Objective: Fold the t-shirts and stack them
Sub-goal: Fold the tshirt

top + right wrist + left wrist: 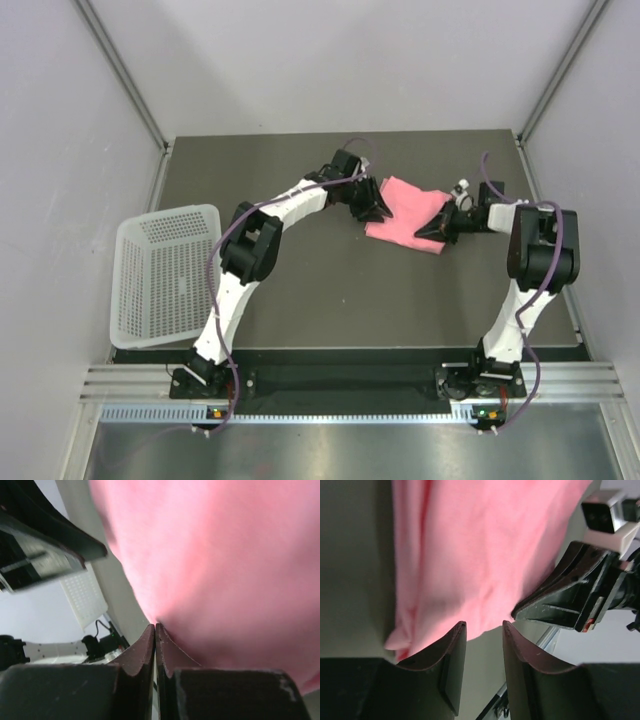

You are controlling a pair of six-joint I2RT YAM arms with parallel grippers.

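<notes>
Fold step: t-shirt (pixel 405 212) lies on desk (pixel 300 290) between both arms. Left fingers (pixel 451 670) spread, empty, hem just past tips. Right fingers (pixel 142 655) pressed together at shirt edge; can't tell if cloth is caught. Next, probably: left pinches hem.

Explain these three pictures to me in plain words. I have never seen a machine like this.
These are two robot arms bolted to the near edge of a dark table, each ending in a two-finger gripper. The wide picture looks down from above and behind them; the other two come from cameras on the wrists, each showing its own fingers. On the table lies a pink t-shirt, with a white basket at the left edge. The left gripper is open beside the shirt, holding nothing. The right gripper is shut, tips at the shirt's edge; whether fabric is pinched is unclear.
</notes>
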